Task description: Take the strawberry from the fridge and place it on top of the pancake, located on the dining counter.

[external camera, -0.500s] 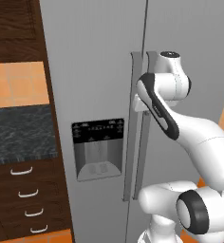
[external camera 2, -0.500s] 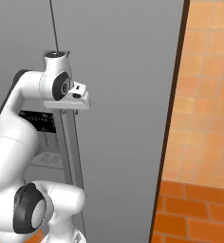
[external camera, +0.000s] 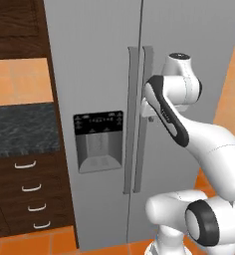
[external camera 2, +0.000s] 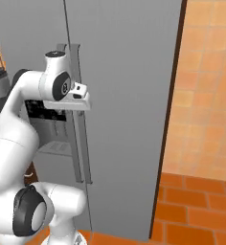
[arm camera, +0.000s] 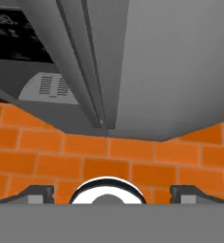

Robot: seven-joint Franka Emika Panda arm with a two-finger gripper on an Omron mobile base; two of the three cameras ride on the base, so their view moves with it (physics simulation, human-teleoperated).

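The strawberry is presumably behind the closed doors of the fridge (external camera: pixel 104 74), so opening a door is the step in hand. The two long vertical handles (external camera: pixel 139 119) stand side by side at the centre seam, with the black dispenser panel (external camera: pixel 98 139) on the left door. The hand (arm camera: pixel 111 192) sits near the right-door handle, looking down along the doors at the orange brick floor (arm camera: pixel 133 161), its fingertips (arm camera: pixel 38 193) spread wide and holding nothing. To do this well, it should turn to straddle one handle squarely, close firmly, then pull in an arc about that door's hinge.
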